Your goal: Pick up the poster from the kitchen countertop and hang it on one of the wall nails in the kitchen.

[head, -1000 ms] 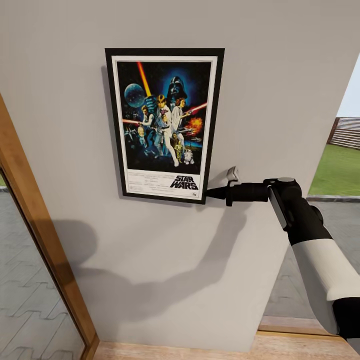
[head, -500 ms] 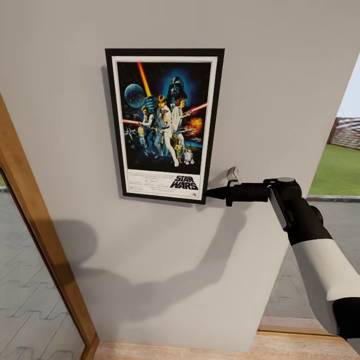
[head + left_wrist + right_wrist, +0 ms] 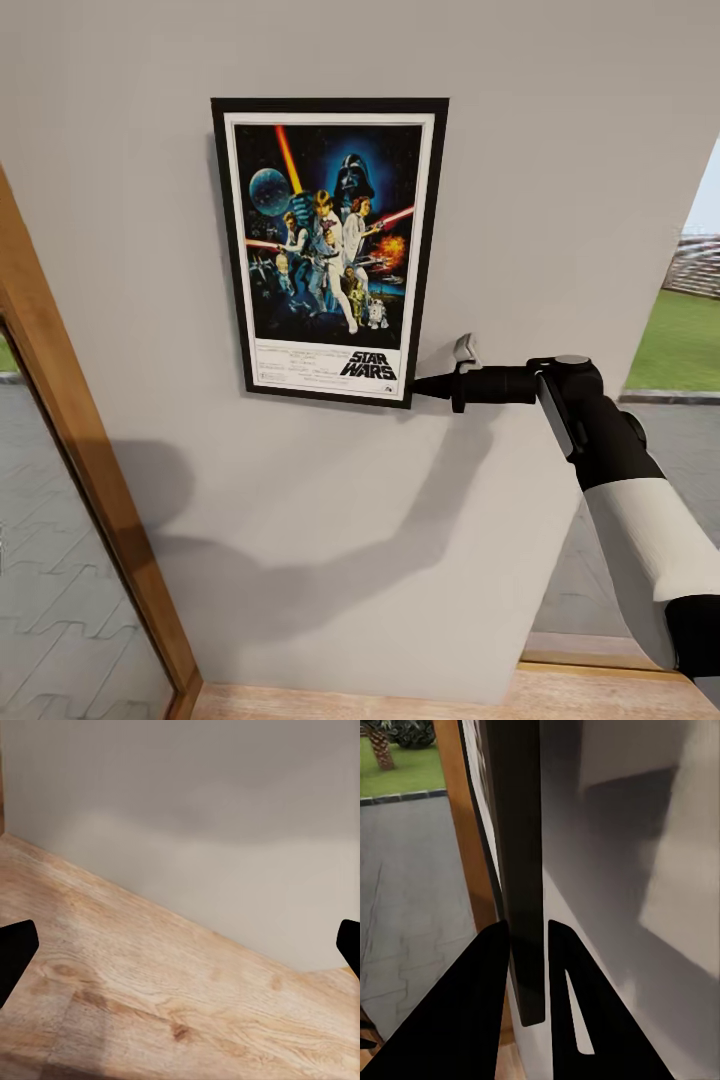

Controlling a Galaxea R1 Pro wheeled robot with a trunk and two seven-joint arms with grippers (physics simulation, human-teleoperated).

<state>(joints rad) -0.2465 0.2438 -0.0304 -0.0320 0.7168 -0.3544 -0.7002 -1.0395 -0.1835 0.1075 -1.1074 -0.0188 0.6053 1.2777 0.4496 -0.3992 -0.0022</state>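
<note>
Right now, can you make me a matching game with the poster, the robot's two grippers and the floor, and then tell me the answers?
Things:
1. poster
2. right gripper
3. left gripper
4. floor

Places or states:
A. light wooden boards meeting the grey wall
B. flat against the wall, picture facing out
C. open, fingers far apart with nothing between them
D. closed on the poster's black frame at its lower right corner

Pairs: 1-B, 2-D, 3-C, 4-A

Right tool fingers apparently pinched together, left tool spread
</note>
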